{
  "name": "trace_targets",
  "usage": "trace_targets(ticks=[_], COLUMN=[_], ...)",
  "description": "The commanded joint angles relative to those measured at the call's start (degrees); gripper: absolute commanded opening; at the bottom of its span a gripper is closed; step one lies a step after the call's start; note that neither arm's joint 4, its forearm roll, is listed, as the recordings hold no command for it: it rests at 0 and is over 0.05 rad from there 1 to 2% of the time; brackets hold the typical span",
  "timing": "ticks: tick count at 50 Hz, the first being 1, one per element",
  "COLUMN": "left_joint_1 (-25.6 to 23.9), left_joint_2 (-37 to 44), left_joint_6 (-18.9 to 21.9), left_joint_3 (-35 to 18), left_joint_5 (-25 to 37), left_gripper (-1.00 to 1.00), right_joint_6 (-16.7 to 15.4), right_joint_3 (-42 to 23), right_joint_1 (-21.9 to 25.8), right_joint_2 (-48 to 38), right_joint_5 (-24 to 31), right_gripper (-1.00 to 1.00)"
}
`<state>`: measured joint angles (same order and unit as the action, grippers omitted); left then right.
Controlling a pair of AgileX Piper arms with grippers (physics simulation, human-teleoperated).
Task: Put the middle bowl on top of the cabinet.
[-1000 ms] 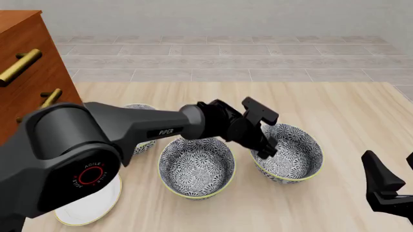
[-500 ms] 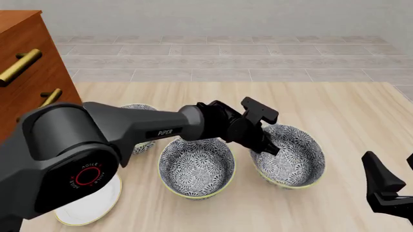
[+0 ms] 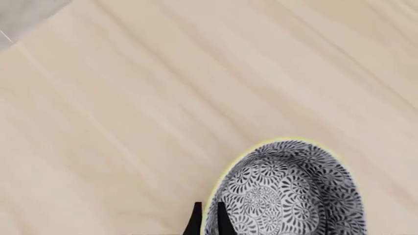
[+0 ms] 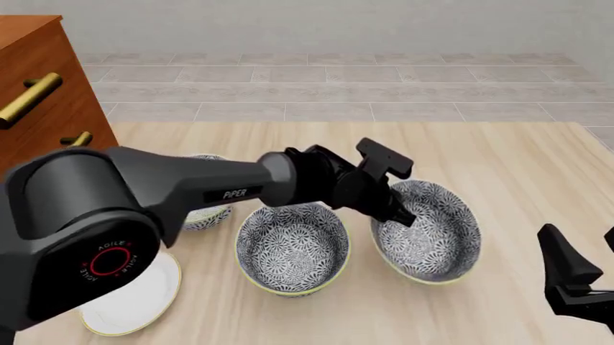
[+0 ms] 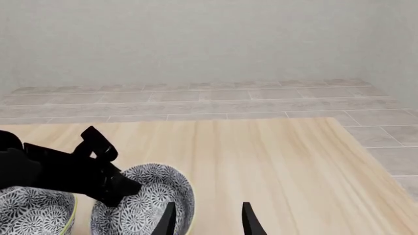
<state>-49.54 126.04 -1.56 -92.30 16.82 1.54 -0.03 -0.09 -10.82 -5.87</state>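
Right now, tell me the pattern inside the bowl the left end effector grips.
Black-and-white floral print with a yellow rim on the bowl; clearest in the front view.

The table [image 4: 287, 316] showed pale matt wood grain; the cabinet [image 4: 48, 93] was glossy reddish-brown wood with brass handles [image 4: 29, 97].

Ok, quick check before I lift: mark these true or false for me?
1. The left gripper pinches the right bowl's rim. True.
2. The right gripper is shut on a bowl. False: it is open and holds nothing.
3. The centre bowl is in a gripper. False: it sits free on the table.
4. A white plate lies on the table, left of the centre bowl. True.
5. The right bowl is on the cabinet. False: it is over the table, tilted.
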Motion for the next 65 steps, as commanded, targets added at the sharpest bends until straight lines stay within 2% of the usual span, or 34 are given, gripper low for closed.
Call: trace_targets(ticks=[1, 15, 39, 42, 55, 65], left_joint_1=[0.3, 0.6, -0.5, 0.8, 0.4, 1.4], left_joint_2=[-1.6, -5.1, -8.7, -8.6, -12.9, -15.4], left_joint_6=[-0.1, 0.0, -0.3, 1.3, 2.4, 4.4], left_joint_3=[1.2, 3.4, 5.7, 4.9, 4.3, 2.1], left_joint_5=[-1.0, -2.9, -4.4, -3.9, -1.3, 2.1], left_gripper=[-1.0, -1.0, -1.0, -1.0, -1.0, -1.0], right_joint_6=[0.0, 0.0, 0.1, 0.1, 0.0, 0.0], right_joint_3=[0.0, 0.0, 0.0, 0.0, 0.0, 0.0], right_joint_1=[0.1, -0.1, 0.0, -0.1, -0.1, 0.0], right_joint_2=[0.1, -1.9, 0.0, 0.1, -1.2, 0.9], right_joint_5=[-0.1, -1.9, 0.1, 0.1, -1.4, 0.5], right_gripper=[1.0, 1.0, 1.0, 1.0, 1.0, 1.0])
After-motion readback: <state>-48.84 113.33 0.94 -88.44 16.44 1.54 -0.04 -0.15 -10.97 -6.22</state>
